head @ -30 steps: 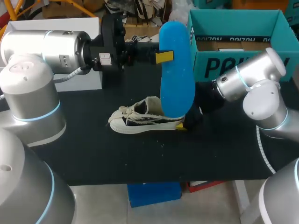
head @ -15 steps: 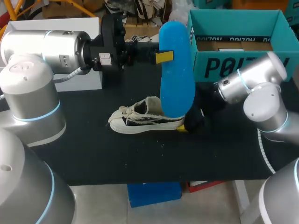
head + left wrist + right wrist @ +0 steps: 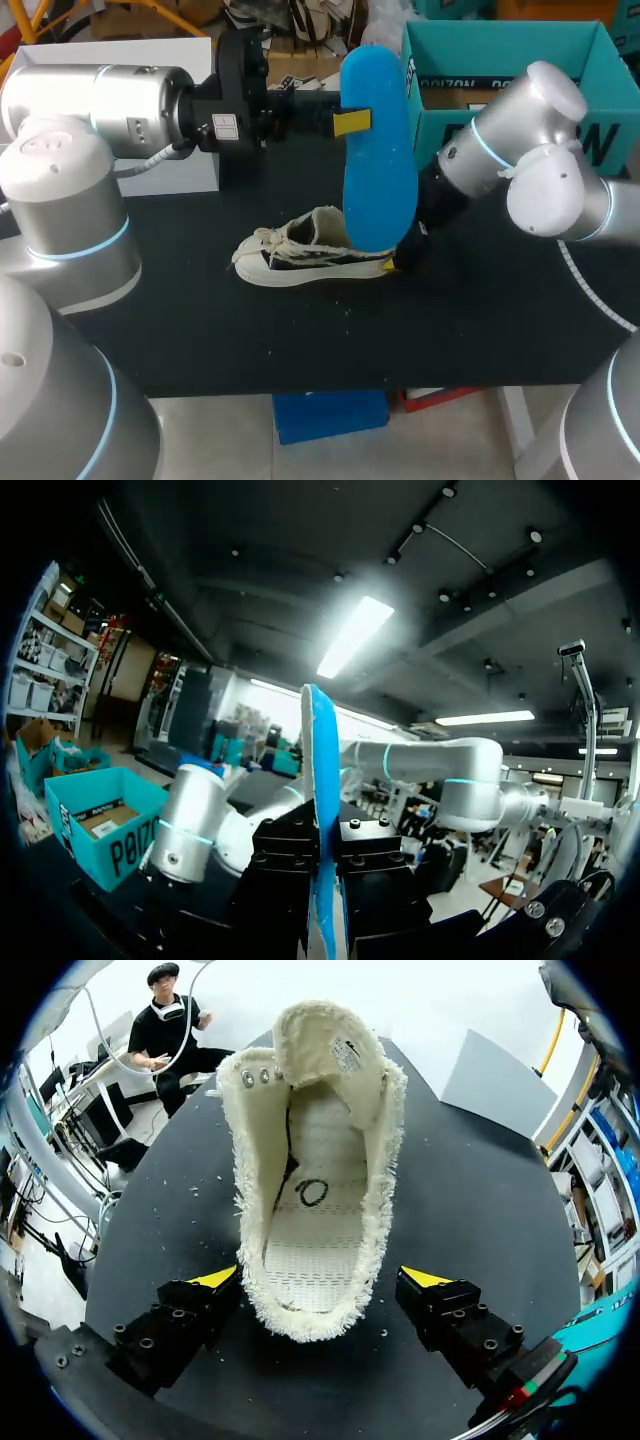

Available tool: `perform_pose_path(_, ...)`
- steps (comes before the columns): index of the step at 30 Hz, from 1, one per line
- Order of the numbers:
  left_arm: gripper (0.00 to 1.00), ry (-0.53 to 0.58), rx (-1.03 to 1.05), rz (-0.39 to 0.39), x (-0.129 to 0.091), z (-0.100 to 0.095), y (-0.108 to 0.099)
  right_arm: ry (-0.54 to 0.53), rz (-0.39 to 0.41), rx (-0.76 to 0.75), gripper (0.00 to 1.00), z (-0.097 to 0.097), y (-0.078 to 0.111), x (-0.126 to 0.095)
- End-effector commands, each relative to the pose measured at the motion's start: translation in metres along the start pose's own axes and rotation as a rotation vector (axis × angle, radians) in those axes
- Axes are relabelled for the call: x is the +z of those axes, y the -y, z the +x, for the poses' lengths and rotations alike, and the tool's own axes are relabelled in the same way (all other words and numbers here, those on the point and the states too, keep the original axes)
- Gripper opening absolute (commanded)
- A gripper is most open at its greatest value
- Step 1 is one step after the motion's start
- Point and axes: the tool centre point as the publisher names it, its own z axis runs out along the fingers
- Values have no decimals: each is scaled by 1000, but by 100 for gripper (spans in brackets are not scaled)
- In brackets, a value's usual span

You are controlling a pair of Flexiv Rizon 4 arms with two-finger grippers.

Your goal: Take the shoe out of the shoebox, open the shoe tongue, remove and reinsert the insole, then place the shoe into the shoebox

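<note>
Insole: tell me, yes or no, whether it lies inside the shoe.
No, the blue insole is clamped upright in the left claw, and the shoe lies open with nothing inside.

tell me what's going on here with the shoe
The left gripper is shut on the blue insole, holding it upright over the table. The shoe sits on the table with its tongue open and no insole inside. The right gripper is open at its heel. The teal shoebox stands behind.
</note>
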Motion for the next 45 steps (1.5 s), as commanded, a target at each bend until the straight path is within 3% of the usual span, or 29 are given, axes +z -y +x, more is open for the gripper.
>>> perform_pose_path(1,0,4,2,2,2,0,-1,-10,270,-16,100,-4,-10,-9)
perform_pose_path(17,0,4,2,2,2,0,-1,3,500,-46,100,-27,-33,-25)
perform_pose_path(24,0,4,2,2,2,0,-1,0,566,-71,100,-34,-48,-26)
perform_pose_path(45,0,4,2,2,2,0,-1,-22,575,-95,100,-38,-78,-1)
